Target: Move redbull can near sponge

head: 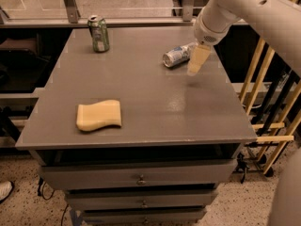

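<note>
The redbull can (178, 55) lies on its side at the back right of the grey table top (155, 102), its shiny top facing left. My gripper (197, 61) hangs from the white arm just right of the can, close to or touching its right end, low over the table. The pale-yellow sponge (99, 115) lies flat at the front left of the table, well apart from the can and the gripper.
A green-and-white can (99, 33) stands upright at the back left. The table is a cabinet with drawers (141, 178) below. Wooden bars (265, 98) lean to the right of it. A glass partition runs along the back.
</note>
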`<state>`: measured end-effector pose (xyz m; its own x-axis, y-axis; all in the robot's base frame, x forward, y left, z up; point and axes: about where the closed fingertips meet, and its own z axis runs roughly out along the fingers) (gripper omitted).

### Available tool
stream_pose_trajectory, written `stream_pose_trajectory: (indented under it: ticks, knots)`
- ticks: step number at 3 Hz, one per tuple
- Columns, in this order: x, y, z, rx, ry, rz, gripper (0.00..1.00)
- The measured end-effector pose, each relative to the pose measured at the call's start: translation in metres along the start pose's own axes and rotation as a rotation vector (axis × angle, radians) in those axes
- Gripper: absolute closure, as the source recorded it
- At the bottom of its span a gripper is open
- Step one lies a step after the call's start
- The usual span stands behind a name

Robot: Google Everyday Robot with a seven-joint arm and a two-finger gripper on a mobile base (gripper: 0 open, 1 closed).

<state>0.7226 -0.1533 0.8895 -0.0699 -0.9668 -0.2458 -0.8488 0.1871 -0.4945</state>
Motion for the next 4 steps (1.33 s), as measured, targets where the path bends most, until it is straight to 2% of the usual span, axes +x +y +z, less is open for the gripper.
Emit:
stream_pose_trajectory:
  ticks: [1, 4]
  knots:
    - [-0.0136, -0.0160, 0.0441, -0.029, -0.009, 0.018, 0.00]
    - [-0.0167, -0.0106, 0.0532, -0.095, -0.015, 0.033, 0.00]
